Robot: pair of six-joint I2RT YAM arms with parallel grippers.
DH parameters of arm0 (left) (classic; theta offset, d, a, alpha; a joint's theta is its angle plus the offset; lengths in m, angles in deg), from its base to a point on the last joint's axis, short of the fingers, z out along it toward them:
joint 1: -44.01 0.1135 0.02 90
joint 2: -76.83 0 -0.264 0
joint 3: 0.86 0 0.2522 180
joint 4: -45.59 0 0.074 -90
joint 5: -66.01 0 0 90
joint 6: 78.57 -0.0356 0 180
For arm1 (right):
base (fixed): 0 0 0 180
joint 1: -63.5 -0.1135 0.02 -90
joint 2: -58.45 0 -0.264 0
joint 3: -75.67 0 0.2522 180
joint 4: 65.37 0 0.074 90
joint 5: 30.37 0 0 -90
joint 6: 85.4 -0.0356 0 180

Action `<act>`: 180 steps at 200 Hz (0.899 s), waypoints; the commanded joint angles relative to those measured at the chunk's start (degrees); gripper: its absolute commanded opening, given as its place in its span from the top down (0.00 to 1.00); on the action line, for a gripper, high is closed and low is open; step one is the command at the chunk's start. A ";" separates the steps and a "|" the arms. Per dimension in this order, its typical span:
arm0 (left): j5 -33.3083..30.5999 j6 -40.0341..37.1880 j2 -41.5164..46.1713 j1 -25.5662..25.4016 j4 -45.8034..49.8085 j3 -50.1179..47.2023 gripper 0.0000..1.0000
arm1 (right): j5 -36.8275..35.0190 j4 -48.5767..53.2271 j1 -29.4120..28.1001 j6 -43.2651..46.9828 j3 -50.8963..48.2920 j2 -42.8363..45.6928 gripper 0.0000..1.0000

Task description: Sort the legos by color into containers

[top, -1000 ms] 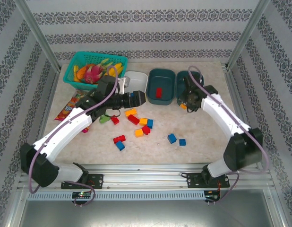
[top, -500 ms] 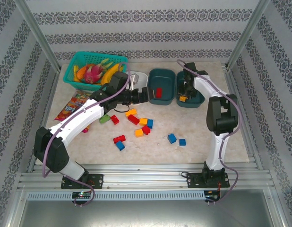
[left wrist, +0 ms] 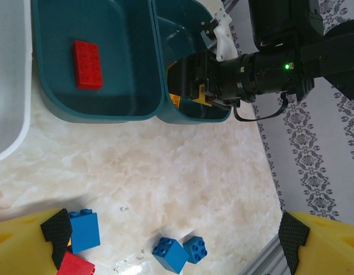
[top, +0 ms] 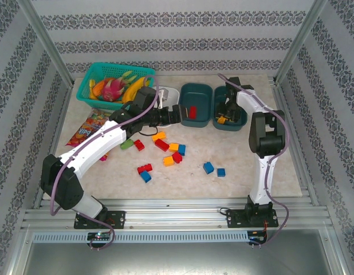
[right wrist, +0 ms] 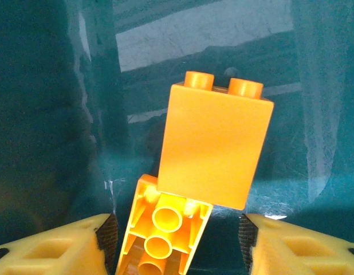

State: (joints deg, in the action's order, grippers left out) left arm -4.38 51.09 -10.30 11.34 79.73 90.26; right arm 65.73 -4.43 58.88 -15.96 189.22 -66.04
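- Landmark: the middle teal tub (top: 203, 97), which holds a single red lego (top: 192, 112). All positions below are given from it.
- Neighbours: the right teal tub (top: 239, 123) stands just beside its right wall. The white tub (top: 165, 93) stands just beside its left wall and is partly hidden by the left arm.
- Right gripper (right wrist: 176, 238): reaches down inside the right teal tub. Its jaws are partly apart with a gap on either side, and they grip nothing.
- Contents there: an upper orange lego (right wrist: 214, 152) overlaps a lower orange lego (right wrist: 160, 229). Whether the upper one has settled cannot be told.
- Left gripper (left wrist: 176, 232): hovers by the left wall of the landmark, above the table (top: 246, 154). Its jaws are wide and empty.
- Loose legos (top: 168, 146): red, blue and orange bricks are clustered on the table to the near side of the landmark. Two blue legos (top: 214, 169) lie apart from the cluster, further to the near right.
- Step in hand (judged): an orange brick is being deposited in the right teal tub, and the release looks complete or nearly so.
- Next move (judged): the right arm must rise clear of the tub wall before it travels to the cluster. The left gripper is not yet placed to descend on one brick, and in so tight a cluster its fingers must straddle only that brick. Red bricks belong in the landmark, and blue presumably in the white tub.
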 commanded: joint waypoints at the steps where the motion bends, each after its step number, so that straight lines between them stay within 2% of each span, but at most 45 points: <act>1: -3.48 1.35 4.27 -0.91 2.52 -0.74 0.05 | 0.57 1.60 0.15 1.06 1.96 4.61 0.38; 50: -8.37 3.47 10.02 -0.91 8.81 -3.27 0.06 | -1.13 0.02 -2.91 0.25 1.46 18.70 0.39; 79: -12.47 4.48 13.88 -0.82 13.55 -4.93 0.06 | -2.00 -6.11 -7.79 -0.09 -5.88 30.37 0.38; 108: -19.39 10.21 15.96 0.04 23.20 -7.40 0.07 | 0.14 -20.21 -17.88 1.99 -20.94 43.87 0.35; 121: -19.21 14.19 15.85 2.18 26.53 -9.82 0.09 | 3.20 -28.29 -23.00 1.91 -29.66 49.28 0.33; 146: -14.58 17.73 14.10 6.38 23.19 -15.83 0.15 | 4.29 -41.89 -33.68 1.93 -44.86 57.01 0.24; 170: -13.67 18.39 8.59 8.14 20.45 -17.22 0.18 | 1.89 -46.19 -41.72 0.67 -52.91 59.03 0.16; 175: -13.77 18.43 7.34 8.44 20.28 -17.10 0.18 | 1.78 -46.45 -42.90 0.40 -53.87 59.01 0.09; 180: -13.93 18.63 5.86 8.70 20.26 -16.85 0.18 | 1.50 -46.47 -43.80 0.18 -54.56 58.83 0.08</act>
State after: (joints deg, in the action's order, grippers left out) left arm -19.24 66.52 0.21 18.79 99.95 73.39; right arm 68.36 -41.90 19.14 -15.15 138.60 -8.71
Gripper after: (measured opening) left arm 0.826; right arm 0.860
